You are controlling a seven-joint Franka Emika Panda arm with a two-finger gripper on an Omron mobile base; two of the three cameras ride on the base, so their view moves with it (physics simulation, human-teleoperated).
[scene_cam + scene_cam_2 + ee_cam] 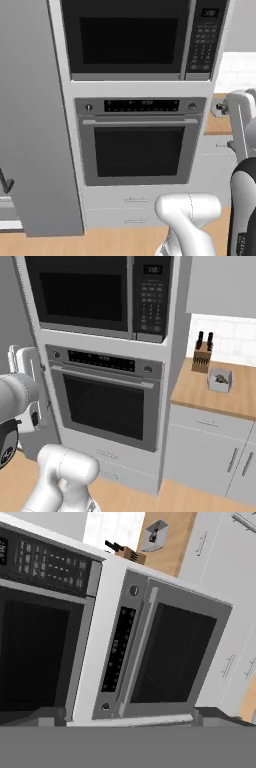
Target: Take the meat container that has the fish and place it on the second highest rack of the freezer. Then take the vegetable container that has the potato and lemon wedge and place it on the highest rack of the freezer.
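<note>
My gripper (130, 718) is open, its two dark fingertips (46, 716) wide apart with nothing between them. It points at the built-in wall oven (170, 657) and the microwave (35, 627) above it. In the base views my white wrist (241, 117) hangs in front of the oven stack, off to one side (22, 383). The meat container with the fish is on the counter beside the knife block; the vegetable container with the potato and lemon wedge is out of view. A tall grey panel (35, 125) stands left of the oven; I cannot tell whether it belongs to the freezer, and no racks show.
A wooden counter (200, 391) right of the oven stack carries a knife block (202, 356) and the small grey meat container, with white cabinets (210, 451) below. Two drawers (135, 207) sit under the oven. A sliver of white shelf with dark wire (6, 192) shows at the left edge.
</note>
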